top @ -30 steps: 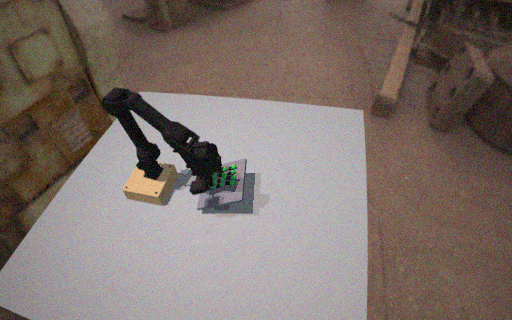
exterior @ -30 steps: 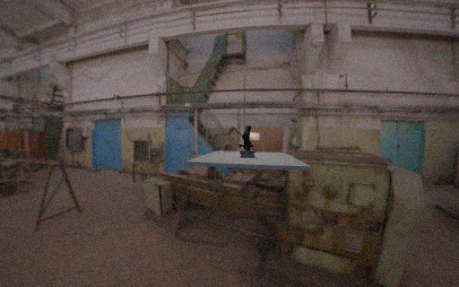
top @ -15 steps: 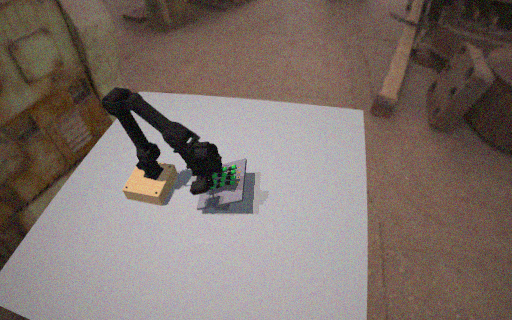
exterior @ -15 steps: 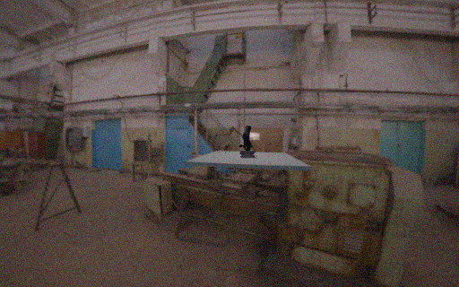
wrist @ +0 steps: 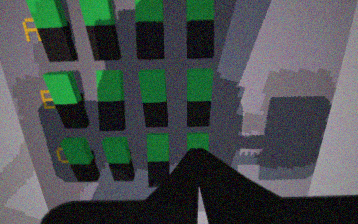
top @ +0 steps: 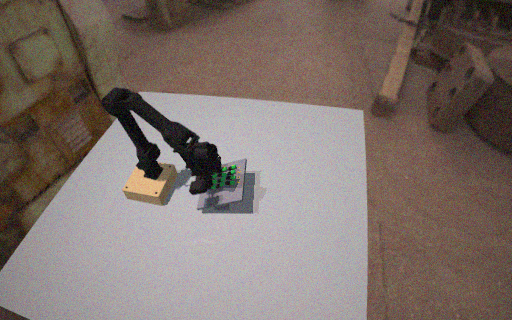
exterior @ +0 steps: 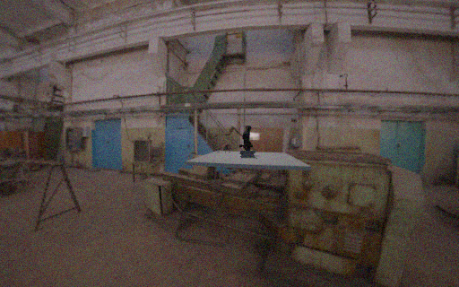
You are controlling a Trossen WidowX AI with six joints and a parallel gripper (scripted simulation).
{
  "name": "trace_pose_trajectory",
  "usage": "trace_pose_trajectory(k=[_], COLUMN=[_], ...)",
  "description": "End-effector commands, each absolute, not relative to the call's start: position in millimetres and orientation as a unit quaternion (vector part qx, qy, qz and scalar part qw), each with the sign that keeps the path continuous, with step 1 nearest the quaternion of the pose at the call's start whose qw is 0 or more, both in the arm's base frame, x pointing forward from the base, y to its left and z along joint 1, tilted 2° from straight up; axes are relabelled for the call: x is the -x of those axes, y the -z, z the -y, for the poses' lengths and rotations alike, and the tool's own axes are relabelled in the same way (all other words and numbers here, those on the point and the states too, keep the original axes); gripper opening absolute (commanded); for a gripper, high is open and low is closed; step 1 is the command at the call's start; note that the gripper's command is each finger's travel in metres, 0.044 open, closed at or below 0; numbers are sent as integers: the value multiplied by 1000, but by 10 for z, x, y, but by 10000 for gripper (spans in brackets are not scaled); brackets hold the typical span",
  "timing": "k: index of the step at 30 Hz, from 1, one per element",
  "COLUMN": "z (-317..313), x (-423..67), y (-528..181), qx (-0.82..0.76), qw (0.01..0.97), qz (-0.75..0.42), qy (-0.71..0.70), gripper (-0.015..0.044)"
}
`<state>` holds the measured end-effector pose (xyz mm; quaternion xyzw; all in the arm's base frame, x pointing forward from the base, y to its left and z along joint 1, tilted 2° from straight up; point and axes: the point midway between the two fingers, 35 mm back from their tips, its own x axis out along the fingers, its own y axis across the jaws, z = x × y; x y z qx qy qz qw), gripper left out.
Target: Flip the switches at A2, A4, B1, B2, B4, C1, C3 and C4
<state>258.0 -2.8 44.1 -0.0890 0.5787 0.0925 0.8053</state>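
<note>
— Where do we stand right now?

— Our gripper [wrist: 199, 192] sits low over the near edge of the panel [wrist: 292, 60], fingers pressed together with nothing between them, so we have one blunt tip to push with. In the wrist view that tip covers the near end of the C4 switch [wrist: 199, 141] and hides most of its dark half. From the top view, the panel [top: 235, 192] lies on the desk [top: 300, 225] just beside the arm's base [top: 146, 186].

— So C4 is the one we press?

— That is our judgement: it is on our list and the tip is right over it. We cannot tell from here which end of it stands raised, since the tip hides the near end.

— How do we do it well?

— We keep the fingers closed and come straight down on the raised end only, centred across the rocker's width. The C3 switch [wrist: 158, 149] sits just beside it to the left, and a sideways slip could tip it at the wrong moment. We push until the other end comes up, then lift straight off before travelling sideways.

— Any other neighbour to mind?

— The B4 switch [wrist: 199, 85] is directly beyond C4, so we should not drag the tip forward along the column as we retreat.
</note>
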Motion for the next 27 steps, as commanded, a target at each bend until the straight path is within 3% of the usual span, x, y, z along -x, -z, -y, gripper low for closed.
trace_pose_trajectory(k=[1,5,15,27], z=[49,66,-366,-382], x=[-2524,-2385,-2542,-2545], y=[-723,-1020,-1173,-1178], qx=[89,89,87,86], qw=[812,815,816,816], qz=[-570,-565,-564,-564], qy=[-92,-91,-92,-92], gripper=[0,0,0,0])
